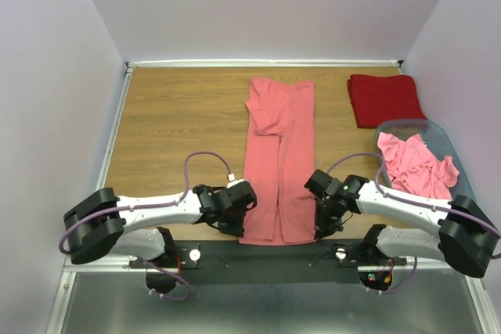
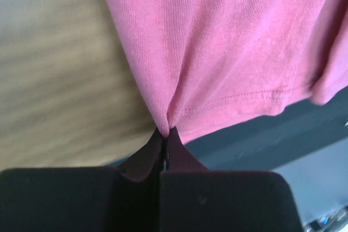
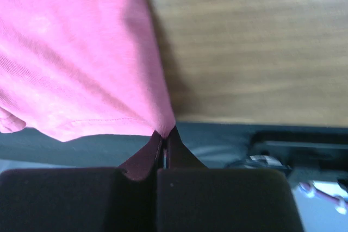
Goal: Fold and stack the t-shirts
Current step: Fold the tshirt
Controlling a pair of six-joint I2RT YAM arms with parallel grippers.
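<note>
A salmon-pink t-shirt lies lengthwise down the middle of the wooden table, folded into a narrow strip, its hem at the near edge. My left gripper is shut on the hem's left corner. My right gripper is shut on the hem's right corner. A deep red t-shirt lies folded at the back right. More salmon-pink t-shirts lie crumpled in the basket.
The grey-blue plastic basket stands at the right edge of the table. A dark strip runs along the table's near edge under the arm bases. White walls close in on the left, back and right.
</note>
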